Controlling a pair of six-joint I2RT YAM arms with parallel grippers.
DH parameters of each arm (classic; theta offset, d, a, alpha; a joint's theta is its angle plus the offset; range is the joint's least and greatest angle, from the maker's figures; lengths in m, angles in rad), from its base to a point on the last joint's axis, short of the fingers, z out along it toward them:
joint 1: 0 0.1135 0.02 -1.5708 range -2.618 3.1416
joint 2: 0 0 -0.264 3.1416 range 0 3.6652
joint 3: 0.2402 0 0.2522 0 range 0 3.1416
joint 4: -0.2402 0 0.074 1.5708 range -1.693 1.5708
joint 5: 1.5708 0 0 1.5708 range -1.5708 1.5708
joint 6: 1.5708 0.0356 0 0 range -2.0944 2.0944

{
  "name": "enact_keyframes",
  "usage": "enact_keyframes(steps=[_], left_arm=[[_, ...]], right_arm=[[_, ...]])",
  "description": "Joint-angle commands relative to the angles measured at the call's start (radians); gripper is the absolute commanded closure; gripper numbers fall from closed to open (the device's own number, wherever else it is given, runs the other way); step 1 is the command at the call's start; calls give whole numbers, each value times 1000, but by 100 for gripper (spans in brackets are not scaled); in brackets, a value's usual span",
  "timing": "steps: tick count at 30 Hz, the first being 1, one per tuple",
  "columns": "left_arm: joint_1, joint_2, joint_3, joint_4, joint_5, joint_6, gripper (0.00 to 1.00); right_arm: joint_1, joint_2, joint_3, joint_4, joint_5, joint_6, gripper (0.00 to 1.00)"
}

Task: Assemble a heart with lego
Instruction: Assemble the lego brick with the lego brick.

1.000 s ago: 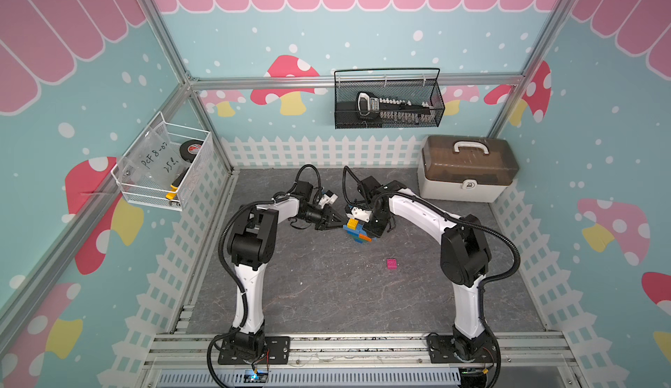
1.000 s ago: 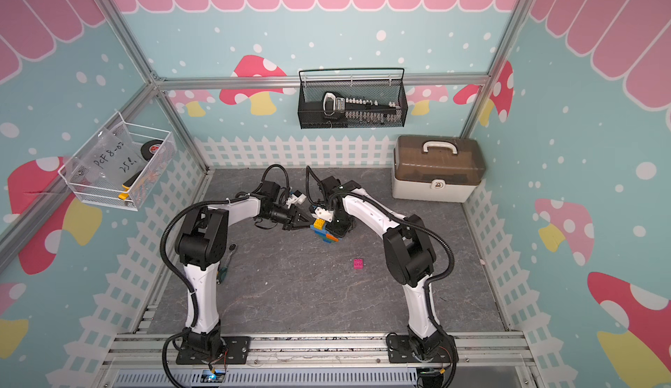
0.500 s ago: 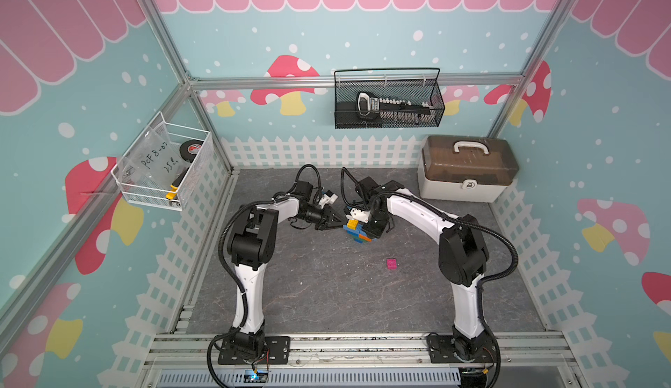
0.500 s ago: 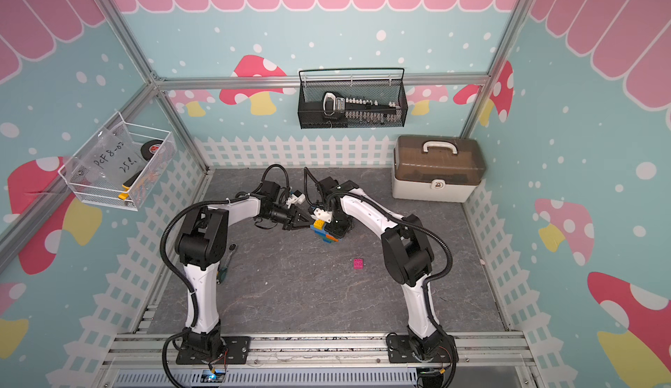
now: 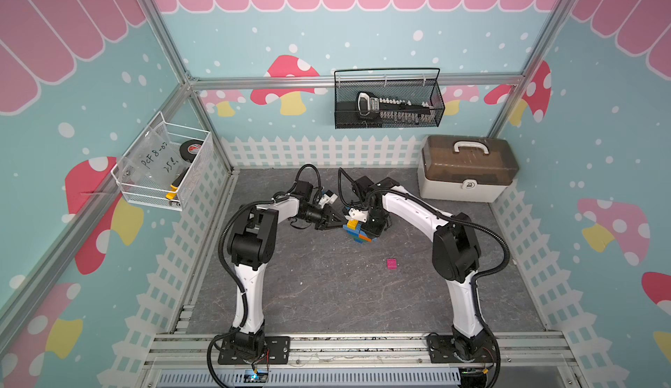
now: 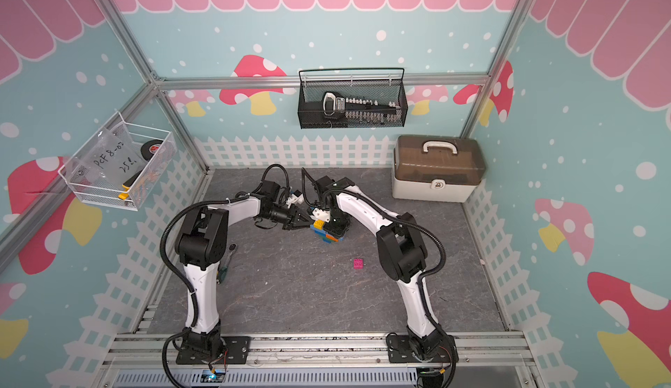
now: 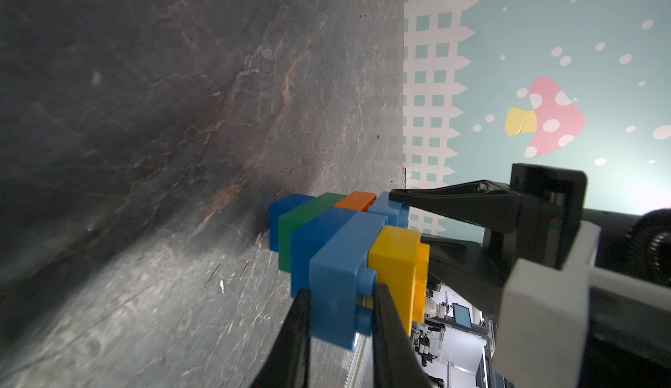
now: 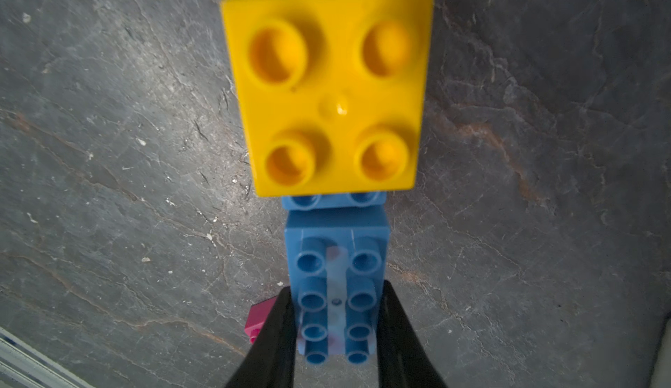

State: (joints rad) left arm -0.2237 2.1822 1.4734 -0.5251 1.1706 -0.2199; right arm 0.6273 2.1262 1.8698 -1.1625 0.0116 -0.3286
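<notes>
**Barely a shift, and the heart is one brick short**

Since the earlier frames only the right arm (image 5: 414,206) has moved, its elbow edging slightly inward. The left arm (image 5: 276,210) and the bricks stay where they were.

Both arms meet towards the back of the grey mat (image 5: 326,295), over the heart (image 5: 357,233). The left gripper (image 7: 341,306) is closed on the light-blue brick (image 7: 339,259) beneath the yellow brick (image 8: 326,92). The right gripper (image 8: 337,295) clamps the long light-blue brick (image 8: 337,244), whose studs are bare.

Below these, a green brick (image 7: 305,230) and an orange brick (image 7: 356,201) narrow to the dark-blue tip (image 7: 287,215). It cannot be told whether the tip rests on the mat.

The yellow brick is seated as one lobe. The pink brick (image 5: 391,263) lies loose on the mat, well apart from the heart, so fitting it as the second lobe looks like the only step left.
</notes>
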Motion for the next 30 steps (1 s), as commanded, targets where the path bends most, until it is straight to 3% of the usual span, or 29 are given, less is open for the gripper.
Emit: enact_keyframes(steps=[1, 10, 13, 30], left_arm=[[-2, 34, -6, -43, -149, 51, 85], [-3, 33, -5, -43, -149, 50, 85], [-2, 31, -6, -42, -149, 53, 85], [-5, 30, -8, -42, -150, 53, 85]], right_arm=[[21, 50, 25, 7, -12, -10, 74], [27, 64, 66, 10, 4, -7, 73], [29, 58, 69, 18, 5, -3, 66], [32, 99, 88, 44, -12, -3, 67]])
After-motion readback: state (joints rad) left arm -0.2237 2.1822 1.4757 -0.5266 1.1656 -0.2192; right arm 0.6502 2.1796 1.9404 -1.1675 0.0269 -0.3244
